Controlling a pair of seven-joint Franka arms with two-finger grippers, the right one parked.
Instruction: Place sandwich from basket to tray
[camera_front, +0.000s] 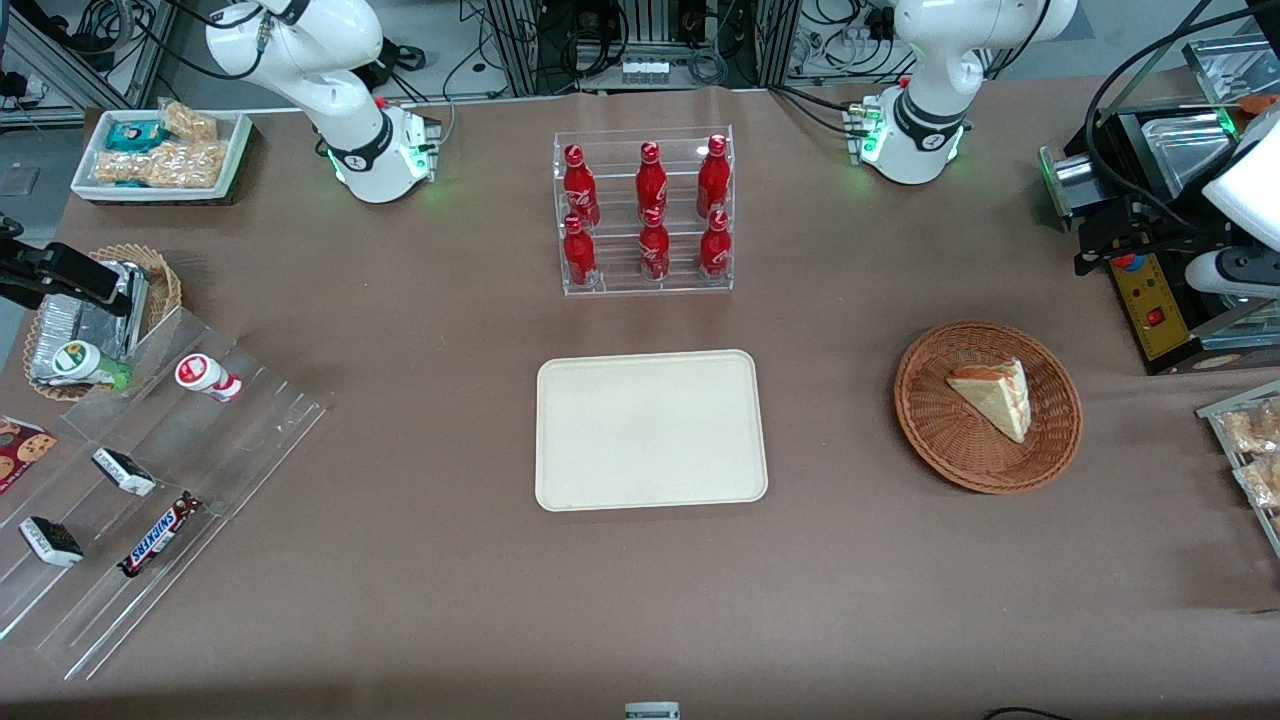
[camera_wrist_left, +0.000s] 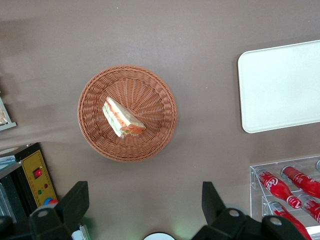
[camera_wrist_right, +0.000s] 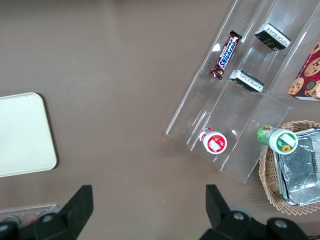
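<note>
The sandwich (camera_front: 992, 395) is a pale bread wedge with a red-orange and green cut edge. It lies in the reddish-brown wicker basket (camera_front: 935, 440), toward the working arm's end of the table. The left wrist view shows the sandwich (camera_wrist_left: 122, 119) in the basket (camera_wrist_left: 155, 100) from high above. The cream tray (camera_front: 650, 430) lies flat and bare at the table's middle, beside the basket, and also shows in the left wrist view (camera_wrist_left: 280, 85). My left gripper (camera_wrist_left: 145, 189) is open and empty. It hangs high over the table, farther from the front camera than the basket.
A clear rack of red bottles (camera_front: 645, 215) stands farther back than the tray. A black machine with a yellow panel (camera_front: 1160, 300) sits beside the basket. A clear stepped shelf with snacks (camera_front: 150, 480), a paler basket of foil packs (camera_front: 95, 320) and a white snack bin (camera_front: 160, 155) lie toward the parked arm's end.
</note>
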